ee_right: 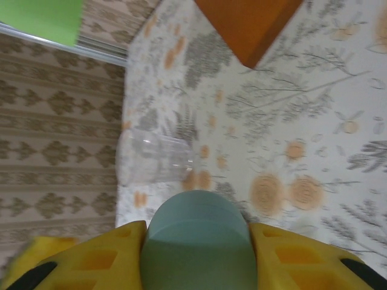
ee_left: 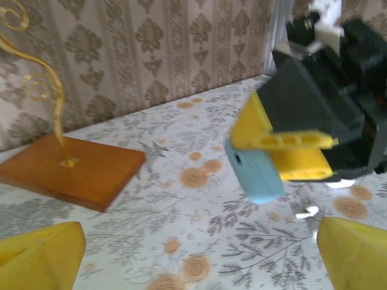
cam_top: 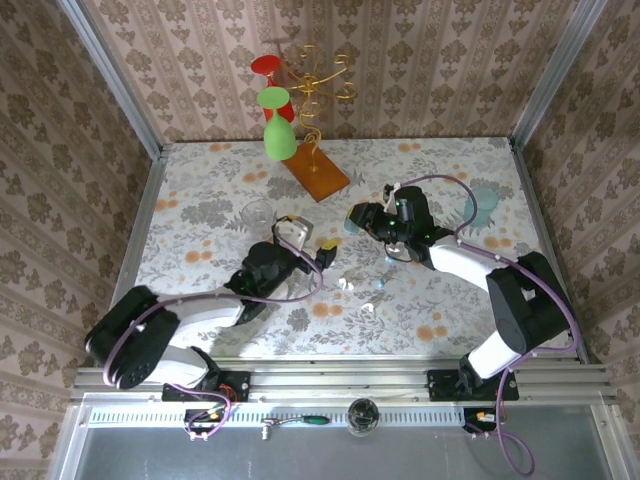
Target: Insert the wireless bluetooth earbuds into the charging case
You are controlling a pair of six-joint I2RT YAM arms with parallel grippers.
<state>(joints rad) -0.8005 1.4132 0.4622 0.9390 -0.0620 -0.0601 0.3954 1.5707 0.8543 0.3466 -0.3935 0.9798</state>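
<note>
Right wrist view has the right arm's yellow fingers (ee_right: 115, 257) clamped on either side of a pale blue, rounded plastic charging case (ee_right: 196, 238), seemingly lifted clear of the flowered counter (ee_right: 314, 121). From the left wrist, the same case hangs tilted in that grip. Its lid looks closed, though I cannot be sure. The left arm's yellow fingers (ee_left: 42, 254) stand wide apart with nothing between them, near the case and facing it. The tiny glossy white earbuds (cam_top: 346, 283) lie loose on the counter between the two arms, apart from the case.

The step looks like presenting the case so it can be opened and loaded. To do it well, the right arm should squeeze the lower shell only, leaving the lid edge free, and level the case before anything goes in. The left fingers would best approach the lid seam slowly. Earbuds this small and slick will skate, so pinch them low and squarely. The clear plastic cup (ee_right: 154, 158) and the orange wooden stand base (ee_left: 72, 172) sit well aside.
</note>
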